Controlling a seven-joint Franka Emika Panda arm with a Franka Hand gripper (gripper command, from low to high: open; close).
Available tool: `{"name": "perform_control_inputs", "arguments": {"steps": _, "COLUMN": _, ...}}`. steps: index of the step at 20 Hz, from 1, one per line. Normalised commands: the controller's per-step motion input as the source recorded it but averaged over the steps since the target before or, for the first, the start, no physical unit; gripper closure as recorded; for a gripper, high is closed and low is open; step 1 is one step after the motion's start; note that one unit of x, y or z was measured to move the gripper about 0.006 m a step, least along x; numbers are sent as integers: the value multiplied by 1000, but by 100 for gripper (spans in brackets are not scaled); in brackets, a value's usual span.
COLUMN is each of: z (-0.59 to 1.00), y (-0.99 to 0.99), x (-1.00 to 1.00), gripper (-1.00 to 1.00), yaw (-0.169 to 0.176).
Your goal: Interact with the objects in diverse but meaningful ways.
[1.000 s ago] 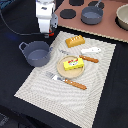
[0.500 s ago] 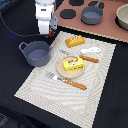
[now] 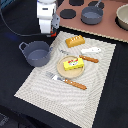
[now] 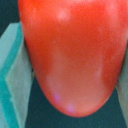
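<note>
A red tomato (image 4: 70, 50) fills the wrist view, clamped between the teal finger pads (image 4: 12, 75). My gripper (image 3: 51, 32) is shut on it, hovering just beyond the far edge of the striped placemat and behind the grey-blue two-handled pot (image 3: 36, 53). The golden bread loaf (image 3: 75, 41) lies on the mat to the exterior view's right of the gripper. The yellow butter block (image 3: 73, 63) rests on a small round plate (image 3: 64, 70) mid-mat. A small white piece (image 3: 91, 50) lies beside the bread. The grey pan (image 3: 92, 14) sits on the brown board behind.
A knife (image 3: 90, 59) and a fork (image 3: 70, 82) with orange handles lie on the placemat (image 3: 45, 97). A tan bowl (image 3: 122, 16) stands at the far right of the exterior view. The brown stove board (image 3: 112, 35) borders the mat's far side.
</note>
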Motion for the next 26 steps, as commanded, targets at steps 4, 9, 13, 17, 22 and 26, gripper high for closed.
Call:
{"name": "perform_control_inputs", "arguments": {"steps": 4, "z": 995, "y": -260, "x": 329, "gripper": 100, "yaw": -65}}
{"name": "perform_control_inputs", "arguments": {"steps": 9, "z": 634, "y": -643, "x": 453, "gripper": 100, "yaw": -21}}
{"name": "perform_control_inputs", "arguments": {"steps": 13, "z": 524, "y": -834, "x": 576, "gripper": 100, "yaw": 0}}
{"name": "perform_control_inputs", "arguments": {"steps": 17, "z": 552, "y": -831, "x": 562, "gripper": 100, "yaw": 0}}
{"name": "perform_control_inputs", "arguments": {"steps": 22, "z": 618, "y": -829, "x": 537, "gripper": 100, "yaw": 0}}
{"name": "perform_control_inputs", "arguments": {"steps": 26, "z": 680, "y": -828, "x": 539, "gripper": 100, "yaw": 0}}
